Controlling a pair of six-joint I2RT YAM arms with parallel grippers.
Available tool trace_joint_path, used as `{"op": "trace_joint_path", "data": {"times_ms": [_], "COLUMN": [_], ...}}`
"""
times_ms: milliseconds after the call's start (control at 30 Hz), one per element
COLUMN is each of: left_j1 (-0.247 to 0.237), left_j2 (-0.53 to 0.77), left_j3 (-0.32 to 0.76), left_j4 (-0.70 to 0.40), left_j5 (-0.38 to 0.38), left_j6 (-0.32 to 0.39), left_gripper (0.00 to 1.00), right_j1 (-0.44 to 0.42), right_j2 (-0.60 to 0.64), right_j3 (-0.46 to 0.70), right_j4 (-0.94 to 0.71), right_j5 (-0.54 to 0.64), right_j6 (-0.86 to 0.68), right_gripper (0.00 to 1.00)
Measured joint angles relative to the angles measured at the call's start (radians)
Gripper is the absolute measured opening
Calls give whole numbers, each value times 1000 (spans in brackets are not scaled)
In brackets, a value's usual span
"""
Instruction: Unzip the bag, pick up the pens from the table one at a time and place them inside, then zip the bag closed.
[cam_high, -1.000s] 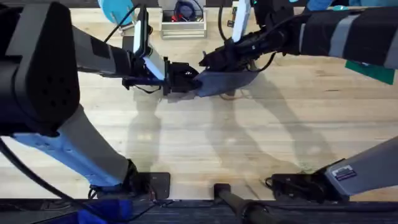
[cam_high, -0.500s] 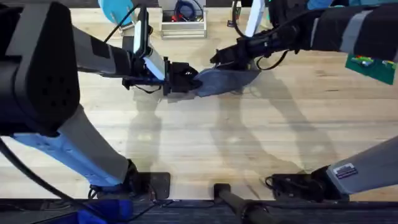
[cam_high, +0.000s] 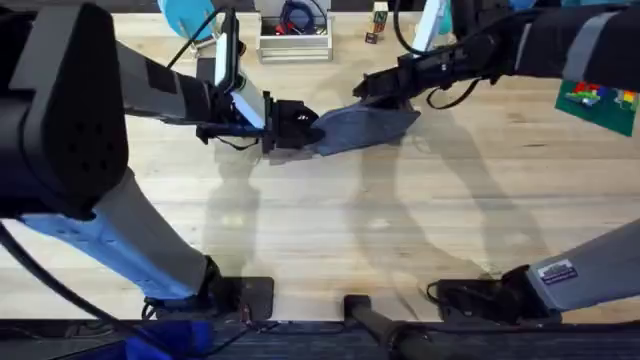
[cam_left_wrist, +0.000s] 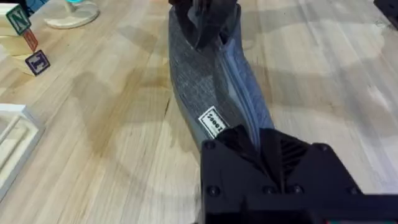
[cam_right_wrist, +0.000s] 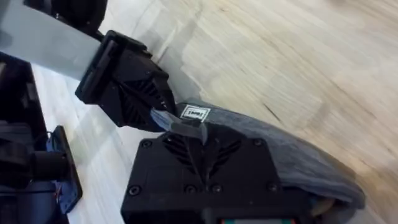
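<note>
Clamped on the near end of the bag (cam_left_wrist: 214, 93), left gripper (cam_high: 300, 126), jaws pinching the fabric just beside the small white label (cam_left_wrist: 212, 122). Closed at the zipper line partway along the bag, right gripper (cam_high: 372, 90), black fingers gripping something small there, hard to make out. Stretched between the two grippers, blue-grey pouch, resting on the light wooden table (cam_high: 380, 220) toward its far side, letter blocks (cam_left_wrist: 28, 46) standing well apart from it.
</note>
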Motion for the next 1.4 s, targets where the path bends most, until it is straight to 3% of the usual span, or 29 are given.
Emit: {"op": "trace_joint_path", "data": {"times_ms": [1400], "left_j1": [-6], "left_j2": [0], "left_j3": [0], "left_j4": [7], "left_j5": [-4], "left_j6": [9], "left_gripper": [41], "right_j1": [-201], "right_j2": [0], "right_j3": [-10], "right_j4": [-73], "right_j5": [-45], "right_j6": [-11], "right_gripper": [31]}}
